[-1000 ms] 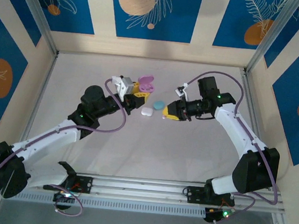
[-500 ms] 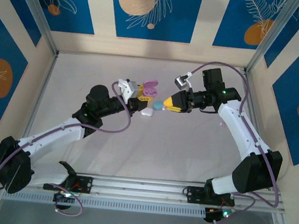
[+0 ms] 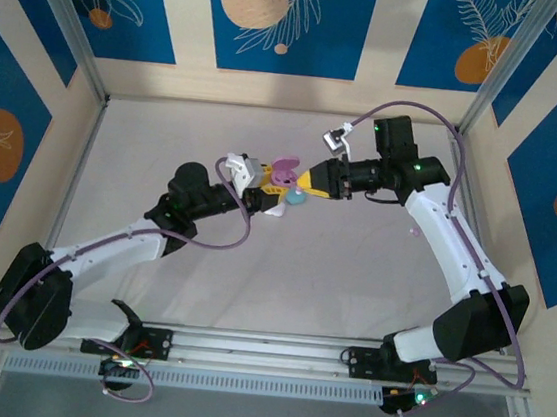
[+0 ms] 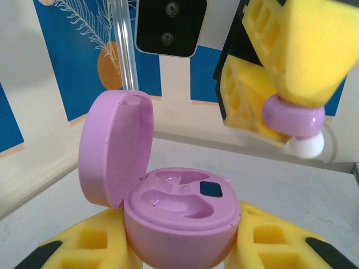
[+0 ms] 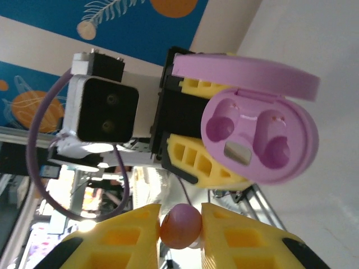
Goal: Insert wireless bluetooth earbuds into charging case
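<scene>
earbud (image 4: 293, 115), lilac with a white tip, was pinched between the yellow fingertips of the right gripper (image 5: 180, 219), jaws narrow and closed on the bud's body so the tip stayed free. it hung in the air just beside and above the charging case (image 5: 258, 140), not touching it. the case was clamped low on its base by the left gripper (image 4: 179, 249), one finger on each side, which left the top face clear. the lid (image 4: 115, 148) stood open and tipped back, away from the approach side. both wells (image 5: 219, 126) looked empty, with a small dark window between them. holding the case off the table (image 3: 331, 275) appeared deliberate: each arm could adjust angle, and the open face was turned toward the bud. judged step: aligning the bud over a well before seating it; insertion not yet done. next move would call for matching the bud's orientation to the well. which well it suited could not be told. risk: a skewed bud could slip in the pinch. a light blue case (image 3: 297, 198) and a white case (image 3: 274, 209) lay on the table below.
</scene>
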Robot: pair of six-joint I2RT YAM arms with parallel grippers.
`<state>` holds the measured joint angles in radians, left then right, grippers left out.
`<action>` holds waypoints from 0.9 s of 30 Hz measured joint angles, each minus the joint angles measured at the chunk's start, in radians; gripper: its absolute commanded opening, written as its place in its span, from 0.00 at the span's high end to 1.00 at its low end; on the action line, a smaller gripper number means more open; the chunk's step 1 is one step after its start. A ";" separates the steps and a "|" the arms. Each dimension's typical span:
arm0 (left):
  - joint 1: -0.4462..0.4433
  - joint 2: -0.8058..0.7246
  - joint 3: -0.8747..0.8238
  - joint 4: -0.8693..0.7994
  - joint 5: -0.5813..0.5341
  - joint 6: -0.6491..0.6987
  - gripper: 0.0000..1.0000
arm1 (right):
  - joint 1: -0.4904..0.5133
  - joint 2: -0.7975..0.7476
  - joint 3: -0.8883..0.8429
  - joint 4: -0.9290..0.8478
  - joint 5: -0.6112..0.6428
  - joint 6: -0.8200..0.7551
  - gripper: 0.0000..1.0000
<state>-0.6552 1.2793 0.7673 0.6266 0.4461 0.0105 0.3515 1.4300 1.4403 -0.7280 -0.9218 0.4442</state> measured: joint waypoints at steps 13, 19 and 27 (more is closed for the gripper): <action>-0.005 0.006 0.000 0.033 0.021 0.000 0.72 | 0.057 0.000 0.023 0.089 0.177 0.066 0.76; -0.011 0.007 0.000 0.035 0.022 0.000 0.72 | 0.077 0.001 0.037 0.117 0.211 0.086 0.76; -0.014 0.013 0.000 0.040 0.021 -0.002 0.72 | 0.111 0.021 0.052 0.113 0.263 0.089 0.76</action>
<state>-0.6689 1.2926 0.7673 0.6670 0.4675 0.0086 0.4622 1.4506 1.4925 -0.6147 -0.6590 0.5327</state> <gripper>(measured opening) 0.333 0.237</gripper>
